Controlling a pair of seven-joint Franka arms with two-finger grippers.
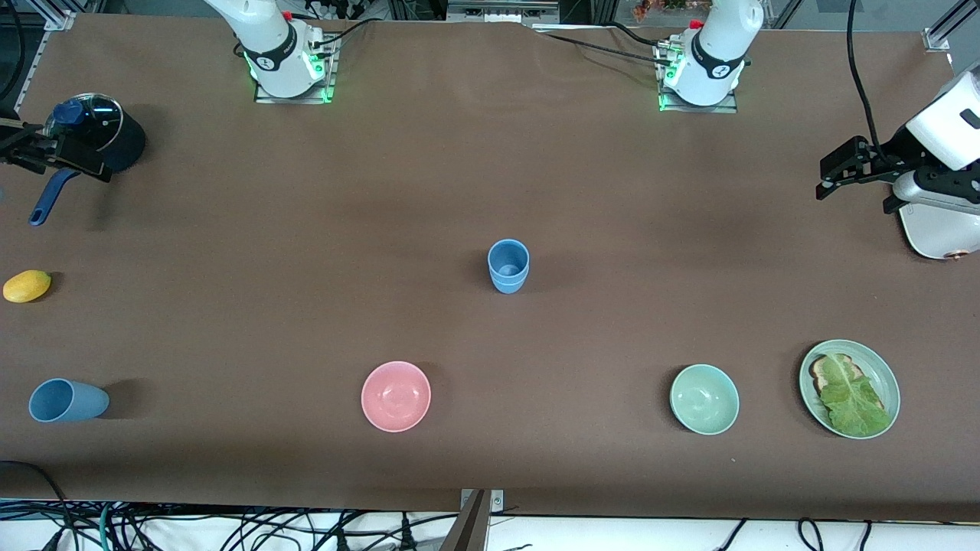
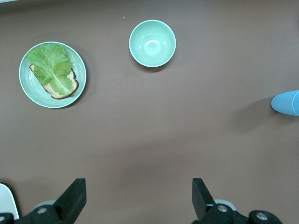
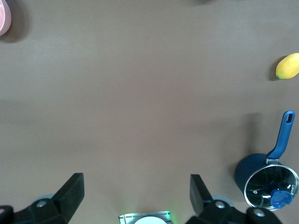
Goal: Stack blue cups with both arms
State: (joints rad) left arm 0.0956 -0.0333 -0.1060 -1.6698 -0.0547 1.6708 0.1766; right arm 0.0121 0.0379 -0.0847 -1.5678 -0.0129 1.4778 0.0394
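Cups (image 1: 508,266) sit nested mid-table, while left end effector (image 1: 831,172) and right end effector (image 1: 31,153) hang spread, empty.

Stacked cups (image 1: 508,265) upright at mid-worktop (image 1: 306,229), lone cup (image 1: 67,400) lying on its side toward the right arm's end, two bowls (image 1: 396,396) (image 1: 704,399) nearer the camera, plate (image 1: 885,370) beside one bowl, leaf on bread (image 1: 850,394) on it.

Upright blue cup (image 1: 508,265) mid-table, another blue cup (image 1: 67,400) on its side near the table edge
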